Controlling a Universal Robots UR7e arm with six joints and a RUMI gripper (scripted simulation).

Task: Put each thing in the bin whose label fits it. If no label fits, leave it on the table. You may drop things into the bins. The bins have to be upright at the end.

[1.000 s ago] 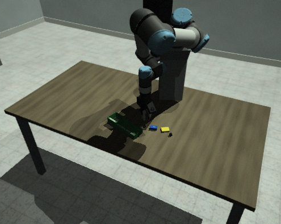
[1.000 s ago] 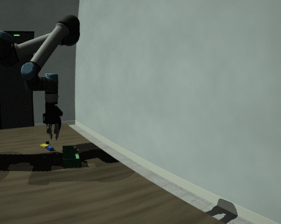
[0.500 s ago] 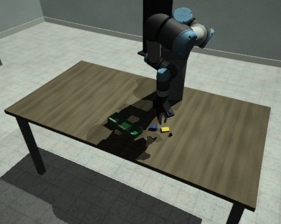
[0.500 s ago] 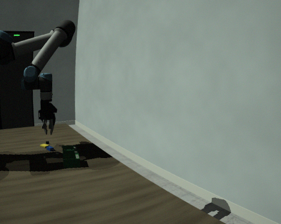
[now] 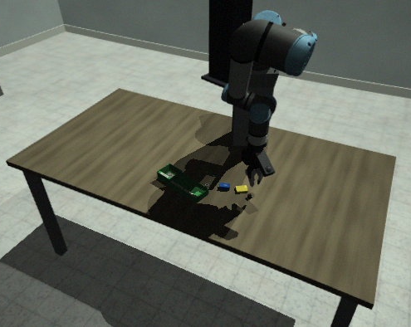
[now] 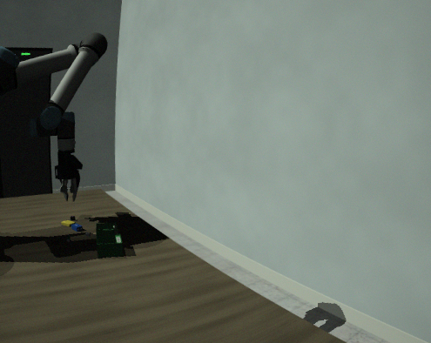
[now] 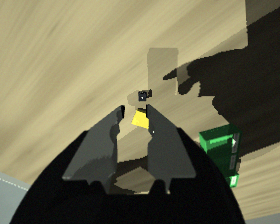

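My gripper [image 5: 254, 181] [image 6: 70, 197] [image 7: 135, 105] hangs a little above the table, nearly shut with a narrow gap and nothing between the fingers. A yellow block [image 5: 241, 188] [image 6: 67, 223] [image 7: 140, 119] lies on the table right below the fingertips. A small black piece [image 5: 250, 197] [image 6: 72, 217] [image 7: 142, 95] lies just beyond it. A blue block [image 5: 224, 187] [image 6: 77, 227] lies left of the yellow one; the wrist view does not show it. The long green bin [image 5: 162, 174] [image 6: 109, 241] [image 7: 219, 142] stands upright to the left, with labels I cannot read.
A tiny dark part [image 5: 205, 185] lies between the bin and the blue block. The arm casts a dark shadow over the bin and the table's front edge. A wall fills the right of the exterior view.
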